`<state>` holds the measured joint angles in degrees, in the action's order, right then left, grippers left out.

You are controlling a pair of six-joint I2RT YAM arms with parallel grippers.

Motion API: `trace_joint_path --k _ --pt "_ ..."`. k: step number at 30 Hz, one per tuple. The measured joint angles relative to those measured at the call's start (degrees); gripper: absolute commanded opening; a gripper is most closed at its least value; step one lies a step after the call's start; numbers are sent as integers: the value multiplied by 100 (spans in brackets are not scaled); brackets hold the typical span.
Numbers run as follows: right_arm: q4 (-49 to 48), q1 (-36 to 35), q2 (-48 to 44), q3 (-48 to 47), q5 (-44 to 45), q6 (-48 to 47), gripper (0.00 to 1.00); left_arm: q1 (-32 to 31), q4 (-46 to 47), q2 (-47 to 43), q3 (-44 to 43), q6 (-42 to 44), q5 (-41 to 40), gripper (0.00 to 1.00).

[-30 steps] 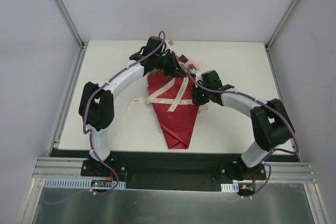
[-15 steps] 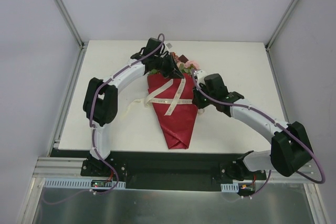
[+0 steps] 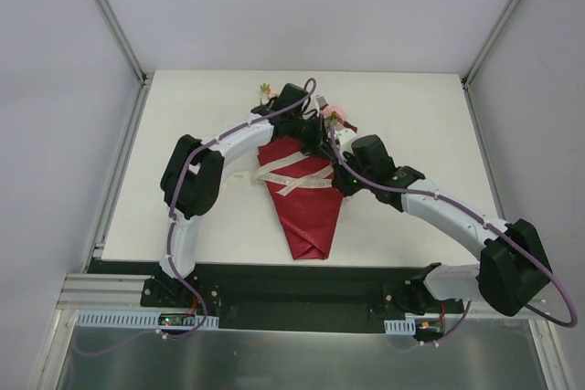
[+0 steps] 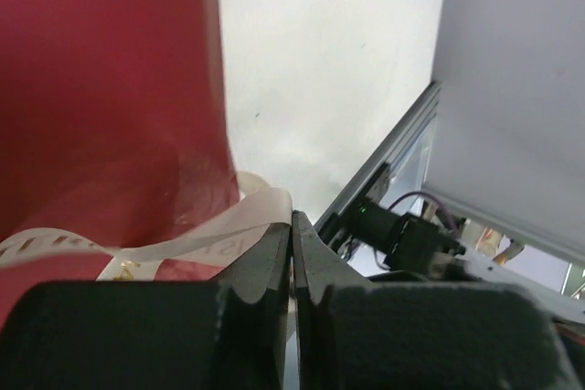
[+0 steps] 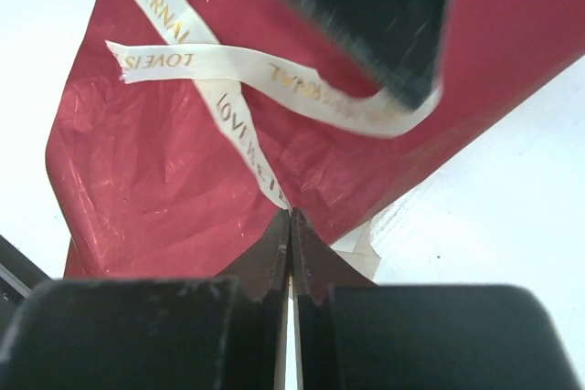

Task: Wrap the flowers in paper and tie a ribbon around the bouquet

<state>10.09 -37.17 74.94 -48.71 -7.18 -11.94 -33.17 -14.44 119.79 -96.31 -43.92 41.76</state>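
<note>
Holding the flowers (image 3: 331, 114) in its mouth, the paper (image 3: 306, 216) cone lies flat, both jaws clamped on the ribbon (image 3: 294, 168).

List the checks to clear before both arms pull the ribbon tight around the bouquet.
1. Left end effector shut on the ribbon: ok, an end is pinched in its tips.
2. Right end effector shut on the ribbon: ok, a strand runs into its closed tips.
3. Ribbon crossed over the paper: ok.
4. Knot tight: not ok, the strands lie loose.
5. Flowers seated in the cone: cannot tell, the arms cover most of the open end.
6. Paper lying flat on the table: ok.
</note>
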Motion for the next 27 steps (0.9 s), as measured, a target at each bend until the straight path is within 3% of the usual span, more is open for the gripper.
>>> trace_joint_path --k 6,14,27 --pt "-120 7 -151 0 122 55 1 -127 -269 0 533 339 48 9" --pt "-234 131 133 -83 219 118 1 -131 -658 -15 529 922 326 31" --pt "-431 323 654 -433 -107 247 1 122 -1106 -638 520 1360 214 39"
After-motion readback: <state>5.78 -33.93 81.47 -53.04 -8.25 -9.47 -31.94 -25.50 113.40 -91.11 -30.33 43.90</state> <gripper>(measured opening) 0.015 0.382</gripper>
